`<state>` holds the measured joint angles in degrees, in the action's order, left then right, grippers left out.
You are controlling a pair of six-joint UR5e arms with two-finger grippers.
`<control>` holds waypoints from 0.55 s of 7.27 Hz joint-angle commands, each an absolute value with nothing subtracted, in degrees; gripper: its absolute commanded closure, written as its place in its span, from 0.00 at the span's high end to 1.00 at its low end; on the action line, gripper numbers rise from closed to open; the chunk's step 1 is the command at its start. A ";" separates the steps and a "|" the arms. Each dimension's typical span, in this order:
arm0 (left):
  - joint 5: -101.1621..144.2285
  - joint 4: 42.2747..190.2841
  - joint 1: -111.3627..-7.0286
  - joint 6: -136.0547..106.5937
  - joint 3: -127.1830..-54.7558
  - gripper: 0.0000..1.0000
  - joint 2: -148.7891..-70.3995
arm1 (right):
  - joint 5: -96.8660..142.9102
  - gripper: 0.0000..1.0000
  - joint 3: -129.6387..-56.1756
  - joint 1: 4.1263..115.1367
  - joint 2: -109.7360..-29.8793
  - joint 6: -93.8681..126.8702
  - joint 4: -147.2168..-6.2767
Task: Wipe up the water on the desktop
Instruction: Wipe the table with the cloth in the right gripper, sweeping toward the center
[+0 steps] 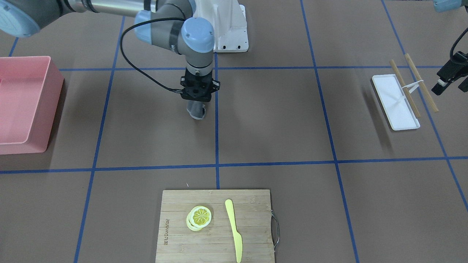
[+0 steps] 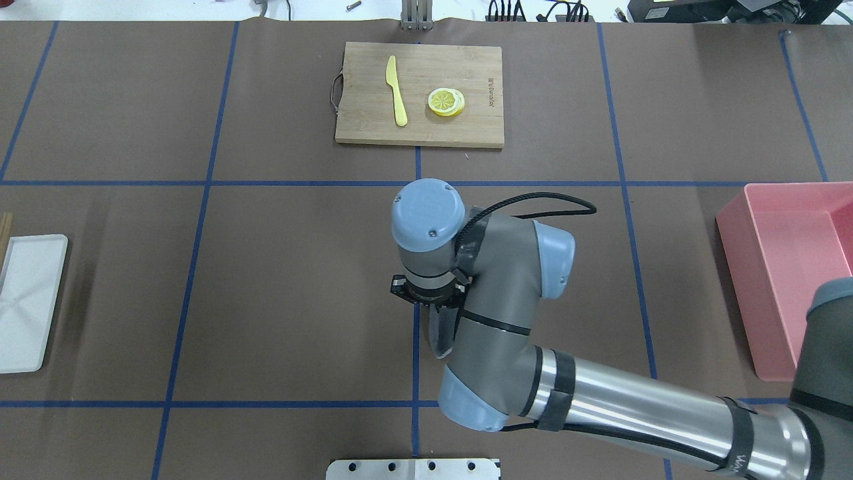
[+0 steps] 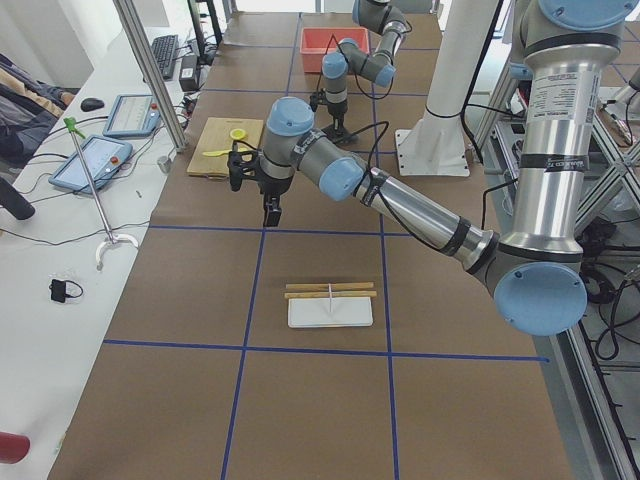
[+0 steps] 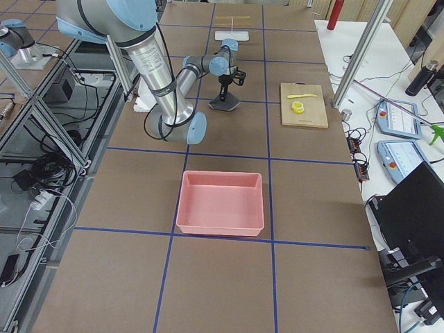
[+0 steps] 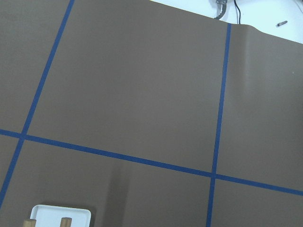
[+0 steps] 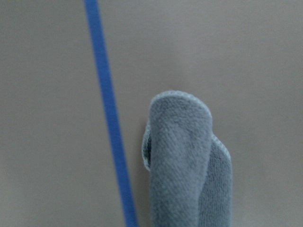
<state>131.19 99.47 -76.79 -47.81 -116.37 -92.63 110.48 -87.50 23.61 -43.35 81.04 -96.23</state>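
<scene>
The brown desktop (image 1: 278, 120) with blue tape lines fills the views. My right gripper (image 1: 196, 103) points straight down near the table's middle and is shut on a folded grey cloth (image 1: 195, 110). The cloth hangs beside a blue line, also in the overhead view (image 2: 440, 337) and the right wrist view (image 6: 184, 165). Its lower end is at or just above the desktop. I cannot make out any water patch. My left gripper (image 1: 449, 87) hovers open and empty above the chopsticks (image 1: 420, 82).
A pink bin (image 1: 22, 106) stands at the robot's right end. A white tray (image 1: 395, 102) lies beside the chopsticks at the left end. A bamboo cutting board (image 1: 215, 226) with a lemon slice (image 1: 199, 217) and a yellow knife (image 1: 234, 230) lies at the far edge.
</scene>
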 commanded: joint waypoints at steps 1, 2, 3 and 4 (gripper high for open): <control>131.13 99.40 -76.82 -47.81 -116.45 0.98 -92.72 | 112.48 0.00 -84.88 23.99 -41.29 82.45 -94.13; 131.13 99.49 -76.82 -47.81 -116.37 0.98 -92.72 | 114.41 0.00 -91.17 25.65 -47.92 81.83 -94.22; 131.13 99.49 -76.90 -47.73 -116.37 0.98 -92.72 | 114.61 0.00 -99.41 26.80 -57.47 78.26 -94.31; 131.13 99.49 -76.90 -47.55 -116.37 0.98 -92.72 | 114.87 0.00 -105.50 28.98 -65.49 73.87 -94.39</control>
